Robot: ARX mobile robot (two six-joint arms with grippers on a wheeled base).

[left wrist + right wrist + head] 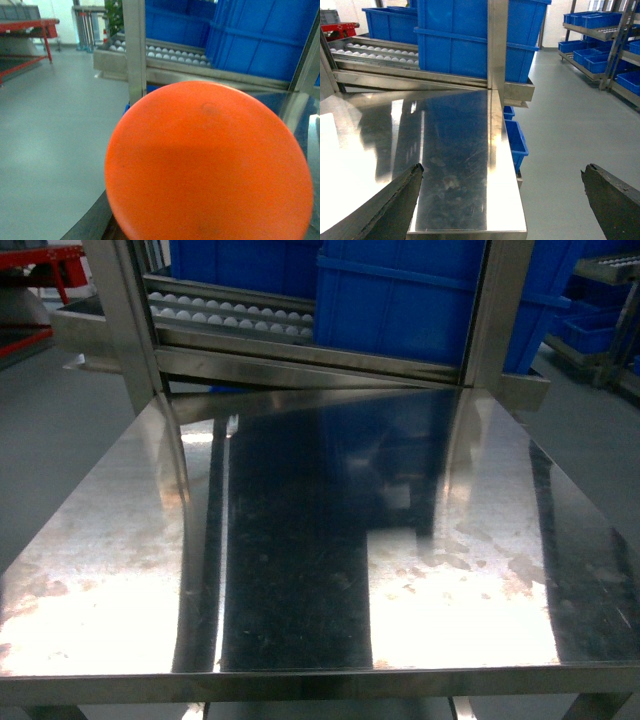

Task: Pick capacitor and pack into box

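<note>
Risk: neither capacitor nor box shows on the worktop [300, 570], so any reach goes blind. Right claw [502, 200] hangs wide open past the worktop's right edge; an orange disc [210, 165] sits in the left claw, most likely the capacitor, held.

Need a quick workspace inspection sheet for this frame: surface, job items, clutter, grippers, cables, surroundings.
Surface: stainless steel table, shiny, scuffed and stained, strong glare patches.
Job's things: orange disc in the left gripper, most likely the capacitor; no box in any view.
Clutter: nothing seen on the table top.
Grippers: right gripper open, dark fingers spread wide over the table's right edge. Left gripper most likely holds the orange disc, which fills most of the left wrist view.
Cables: nothing seen.
Surroundings: blue crates on a roller conveyor behind the table, more blue crates on shelving to the right, a red frame far left, grey floor.
</note>
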